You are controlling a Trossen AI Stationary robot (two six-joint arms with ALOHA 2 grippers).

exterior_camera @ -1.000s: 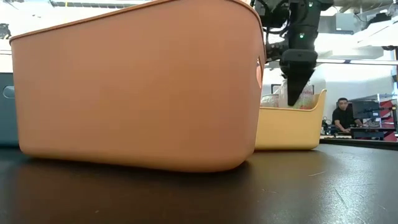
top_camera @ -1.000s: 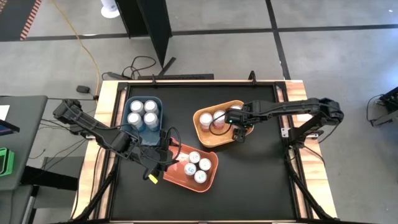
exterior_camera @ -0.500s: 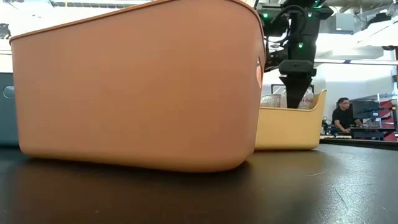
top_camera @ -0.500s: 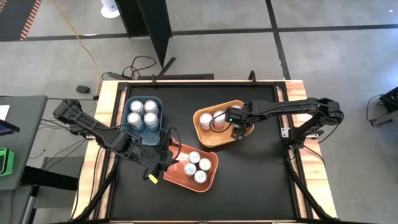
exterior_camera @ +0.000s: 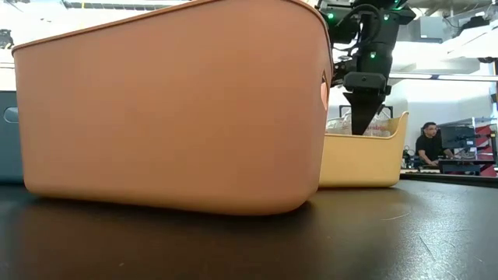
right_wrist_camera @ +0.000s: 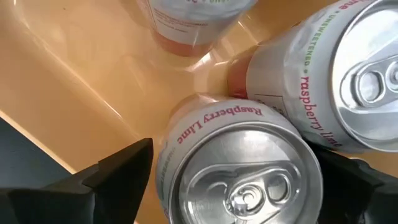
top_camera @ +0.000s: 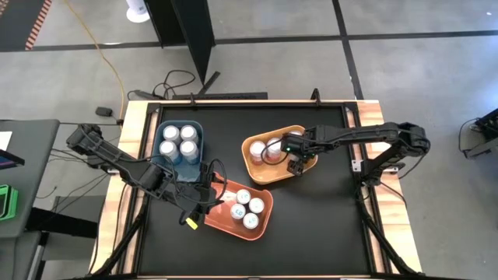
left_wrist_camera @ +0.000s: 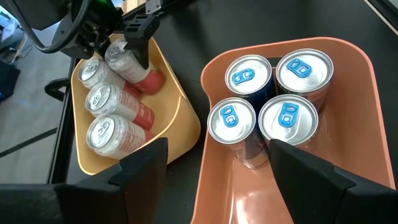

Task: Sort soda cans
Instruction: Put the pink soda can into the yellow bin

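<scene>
The soda cans stand upright in three bins. Several blue-tabbed ones fill the far end of the orange bin. Several pink-and-white ones stand in the yellow bin, and more in the blue bin. My right gripper points down into the yellow bin, open. Its fingers stand on either side of a raspberry-lime can, close to its wall. My left gripper hovers open over the orange bin's left end, with nothing between its fingers.
In the low view the orange bin's wall blocks most of the table. The yellow bin shows behind it on the right. The black tabletop lies bare near the front right. A person sits in the room beyond.
In the low view, the can at my right gripper stood above the yellow bin's rim a second ago and now sits lower in the bin. The right gripper has rolled a little over it and kept its place.
</scene>
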